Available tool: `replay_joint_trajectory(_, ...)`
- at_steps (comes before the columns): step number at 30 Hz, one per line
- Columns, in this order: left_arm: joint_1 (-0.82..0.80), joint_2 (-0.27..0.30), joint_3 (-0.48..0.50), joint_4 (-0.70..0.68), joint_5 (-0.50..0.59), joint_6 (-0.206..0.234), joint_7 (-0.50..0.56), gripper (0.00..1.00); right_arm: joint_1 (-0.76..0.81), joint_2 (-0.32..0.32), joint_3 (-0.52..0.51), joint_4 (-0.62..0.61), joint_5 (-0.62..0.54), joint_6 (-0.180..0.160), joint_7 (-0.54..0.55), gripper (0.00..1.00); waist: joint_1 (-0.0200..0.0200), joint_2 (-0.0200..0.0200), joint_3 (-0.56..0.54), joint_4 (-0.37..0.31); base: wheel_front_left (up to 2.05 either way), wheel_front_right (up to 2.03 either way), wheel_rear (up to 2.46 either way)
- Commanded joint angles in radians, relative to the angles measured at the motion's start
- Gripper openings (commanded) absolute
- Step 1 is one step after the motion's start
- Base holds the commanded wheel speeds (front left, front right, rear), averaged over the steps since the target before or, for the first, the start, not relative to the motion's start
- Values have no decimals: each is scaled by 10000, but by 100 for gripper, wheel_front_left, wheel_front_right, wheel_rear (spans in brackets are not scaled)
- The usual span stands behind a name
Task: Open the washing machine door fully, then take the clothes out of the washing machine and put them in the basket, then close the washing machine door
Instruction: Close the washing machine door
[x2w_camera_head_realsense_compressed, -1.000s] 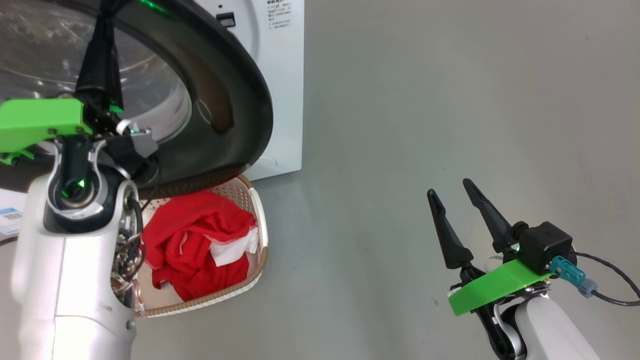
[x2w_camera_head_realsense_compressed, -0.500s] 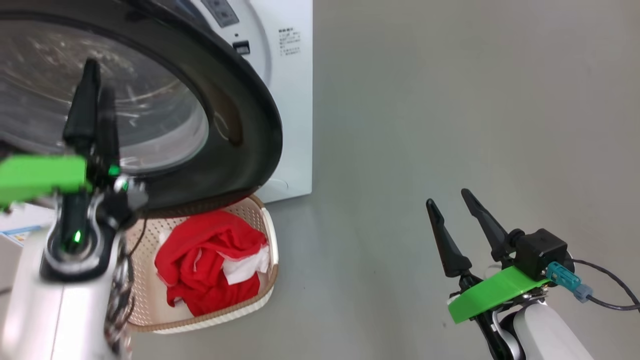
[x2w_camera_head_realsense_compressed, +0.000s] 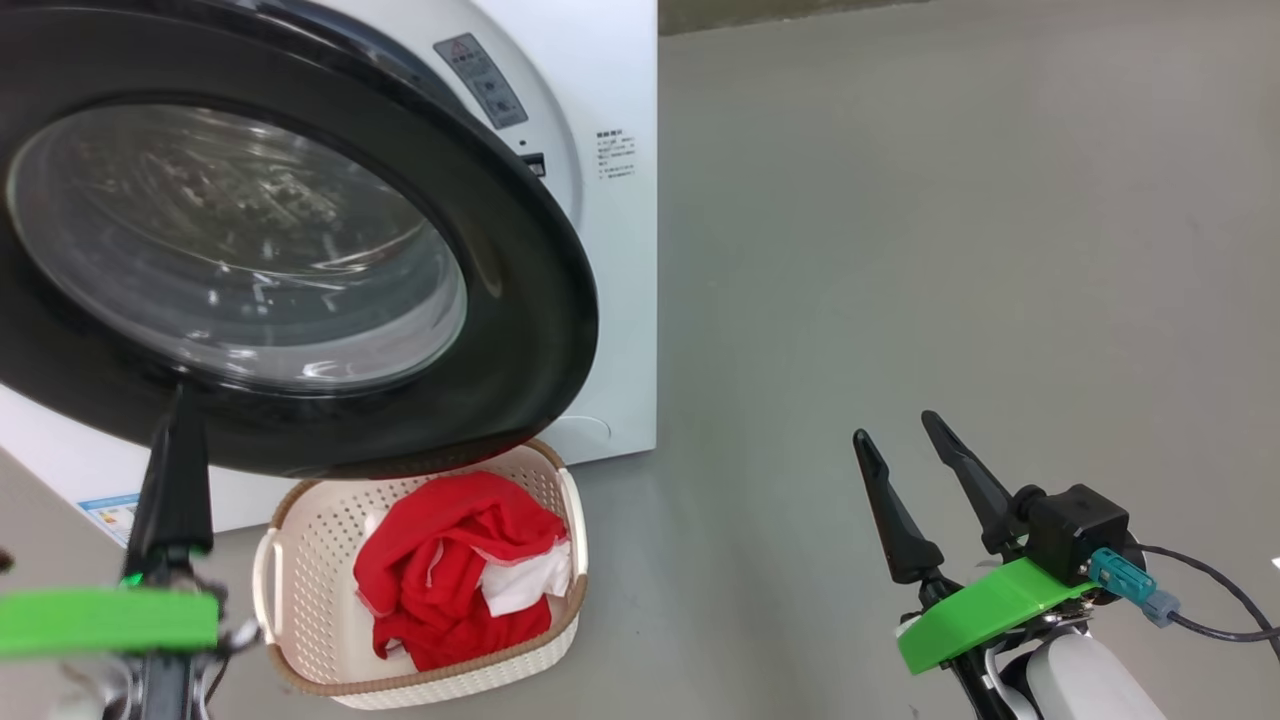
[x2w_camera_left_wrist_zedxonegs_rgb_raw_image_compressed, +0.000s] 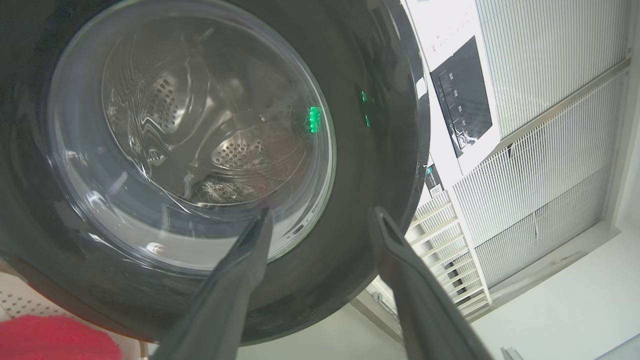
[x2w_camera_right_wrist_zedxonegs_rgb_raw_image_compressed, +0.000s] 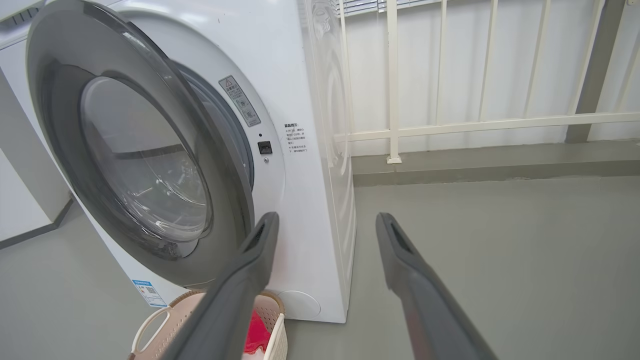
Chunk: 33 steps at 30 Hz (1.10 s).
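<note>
Red cloth with a fold of white: the clothes (x2w_camera_head_realsense_compressed: 450, 560), heaped in the cream perforated basket (x2w_camera_head_realsense_compressed: 300, 560), on the floor (x2w_camera_head_realsense_compressed: 900, 250) just under the lower edge of the washing machine door (x2w_camera_head_realsense_compressed: 520, 330) and close before the washing machine (x2w_camera_head_realsense_compressed: 620, 250). Judging from that, unloading done and only the closing left. Door ajar, swung well out from the white front, glossy black rim outward. Left claw (x2w_camera_left_wrist_zedxonegs_rgb_raw_image_compressed: 322, 212) spread wide, holding nothing, pointing up at the door's lower rim; touching or just clear, impossible to tell. Right claw (x2w_camera_head_realsense_compressed: 895, 428) likewise wide and empty, well apart over bare floor. To close well: set the side of a left finger flat on the black rim, towards the free edge nearest the small dark catch (x2w_camera_right_wrist_zedxonegs_rgb_raw_image_compressed: 264, 147), never on the bulging glass; push in one steady arc; press home until latched, or expect a rebound. Mind the basket's brown rim beneath the sweep. Through the glass, the perforated steel drum (x2w_camera_left_wrist_zedxonegs_rgb_raw_image_compressed: 235, 150), no red to be made out, though badly distorted.
</note>
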Motion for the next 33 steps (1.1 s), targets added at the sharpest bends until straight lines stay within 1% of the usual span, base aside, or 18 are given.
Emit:
replay_joint_trajectory(1,28,478,288,-376,417,-134,-166,100,-16,22,191,-235,-1,65,-65,100,0,-1,-107,103,0,0,0)
replay_joint_trajectory(4,758,876,235,-675,1944,-207,-457,100,37,22,160,-268,-5,65,-65,100,0,-1,-188,163,0,0,0)
replay_joint_trajectory(5,1189,1050,260,-817,3102,-104,-540,100,76,22,140,-288,-11,65,-65,100,0,-1,-227,201,0,0,0)
replay_joint_trajectory(7,1539,1115,391,-983,4307,71,-569,100,118,22,116,-310,-13,65,-65,100,0,-1,-264,238,0,0,0)
replay_joint_trajectory(9,1854,1019,697,-1284,5544,201,-575,100,155,22,107,-337,-10,65,-65,100,0,-1,-298,252,0,0,0)
replay_joint_trajectory(11,2182,800,934,-1547,6591,241,-578,100,183,22,93,-364,-1,65,-65,100,0,-1,-335,262,0,0,0)
replay_joint_trajectory(15,2726,338,1200,-1676,8060,141,-580,100,252,22,17,-440,-8,65,-65,100,0,-1,-416,305,0,0,0)
replay_joint_trajectory(17,2879,96,1409,-1683,8572,53,-580,100,291,22,4,-501,-20,65,-65,100,0,-1,-456,316,0,0,0)
replay_joint_trajectory(18,2879,96,1409,-1683,8572,53,-580,100,291,22,4,-501,-20,65,-65,100,0,-1,-456,316,0,0,0)
replay_joint_trajectory(19,2950,-1,1523,-1700,8841,-1,-580,100,304,22,16,-546,-87,65,-65,100,0,-1,-473,317,0,0,0)
replay_joint_trajectory(20,3141,-113,1624,-1644,9421,-113,-581,100,341,22,69,-595,-220,65,-65,100,0,-1,-502,303,0,0,0)
replay_joint_trajectory(21,3231,-220,1706,-1586,9608,-156,-581,100,358,22,82,-618,-216,65,-65,100,0,-1,-514,292,0,0,0)
replay_joint_trajectory(22,3231,-220,1706,-1586,9608,-156,-581,100,358,22,82,-618,-216,65,-65,100,0,-1,-514,292,0,0,0)
replay_joint_trajectory(29,3581,-844,2286,-1179,10327,-449,-581,100,393,22,162,-716,-231,65,-65,100,0,-1,-531,241,0,0,0)
replay_joint_trajectory(33,3623,-994,2383,-997,10604,-538,-581,100,391,22,228,-732,-203,65,-65,100,0,-1,-506,252,0,0,0)
